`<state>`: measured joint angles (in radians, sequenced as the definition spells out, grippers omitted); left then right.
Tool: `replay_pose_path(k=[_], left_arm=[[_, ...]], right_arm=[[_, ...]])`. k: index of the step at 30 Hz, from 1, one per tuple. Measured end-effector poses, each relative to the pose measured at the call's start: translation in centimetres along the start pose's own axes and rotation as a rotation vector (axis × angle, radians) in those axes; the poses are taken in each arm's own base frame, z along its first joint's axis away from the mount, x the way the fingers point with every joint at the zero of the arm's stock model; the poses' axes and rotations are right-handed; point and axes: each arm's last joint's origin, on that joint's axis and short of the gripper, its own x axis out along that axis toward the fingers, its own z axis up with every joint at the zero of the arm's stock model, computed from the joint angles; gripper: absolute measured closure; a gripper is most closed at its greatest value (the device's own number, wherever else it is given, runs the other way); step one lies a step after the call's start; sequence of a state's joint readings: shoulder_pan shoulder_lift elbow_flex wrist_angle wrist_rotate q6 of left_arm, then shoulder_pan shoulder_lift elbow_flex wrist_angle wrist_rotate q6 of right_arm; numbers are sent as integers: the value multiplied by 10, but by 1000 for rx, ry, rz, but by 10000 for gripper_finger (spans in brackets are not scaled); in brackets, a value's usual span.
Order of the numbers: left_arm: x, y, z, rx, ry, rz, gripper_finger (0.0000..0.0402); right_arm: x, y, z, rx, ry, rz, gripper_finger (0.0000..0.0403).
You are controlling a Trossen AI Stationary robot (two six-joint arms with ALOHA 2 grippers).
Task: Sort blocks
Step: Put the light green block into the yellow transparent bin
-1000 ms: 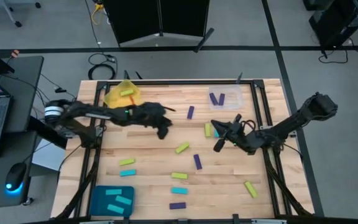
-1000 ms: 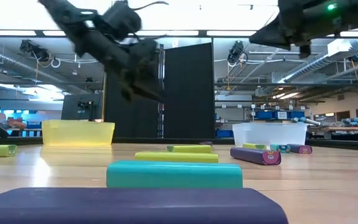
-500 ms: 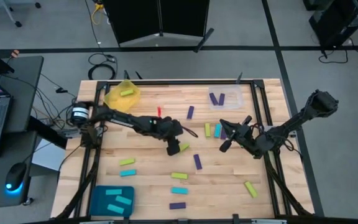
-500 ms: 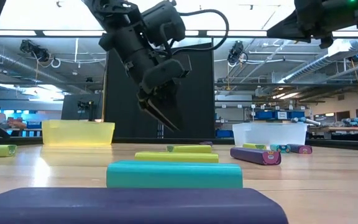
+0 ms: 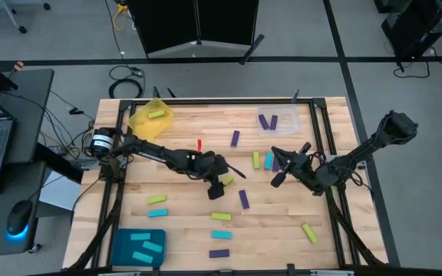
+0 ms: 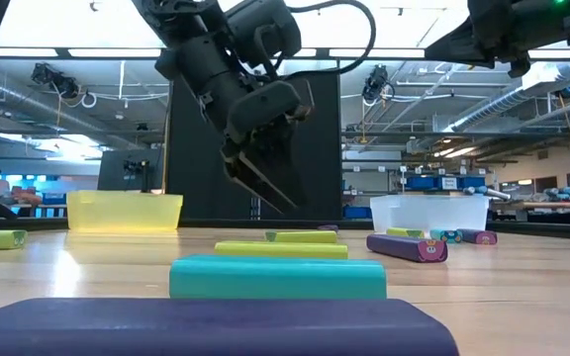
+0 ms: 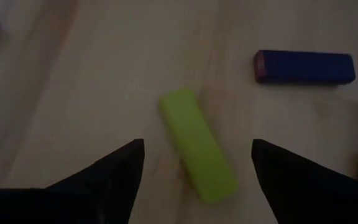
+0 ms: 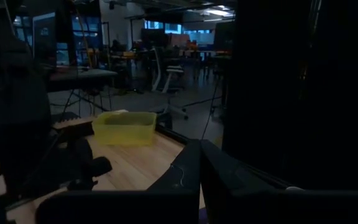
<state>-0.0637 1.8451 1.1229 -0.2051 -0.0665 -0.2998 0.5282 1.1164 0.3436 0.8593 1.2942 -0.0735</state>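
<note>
Left gripper (image 7: pixel 194 163), fingers spread, hovers over a smooth flat yellow-green block (image 7: pixel 198 144) lying diagonally on the wooden table (image 5: pixel 183 207); right gripper (image 5: pixel 276 179) closed, empty.

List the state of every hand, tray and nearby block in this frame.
left hand: open, above the table, straddling a green block, not gripping
green block: flat on the table, loose
right hand: raised mid-table, holding nothing visible
yellow tray: one green block inside
teal tray: three cyan blocks inside
clear tray: two purple blocks inside
</note>
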Motion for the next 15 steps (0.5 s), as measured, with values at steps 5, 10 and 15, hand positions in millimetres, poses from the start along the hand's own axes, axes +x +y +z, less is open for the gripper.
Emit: replay_pose_path(k=[5,10,15], left_arm=[[9,-3,-5,-10,19,0,94],[10,-3,-2,-13,-16,-1,94],[13,-3,-3,-13,-15,0,94]], right_arm=[[0,0,0,1,0,0,389],[0,0,0,10,0,1,389],[0,0,0,9,0,1,389]])
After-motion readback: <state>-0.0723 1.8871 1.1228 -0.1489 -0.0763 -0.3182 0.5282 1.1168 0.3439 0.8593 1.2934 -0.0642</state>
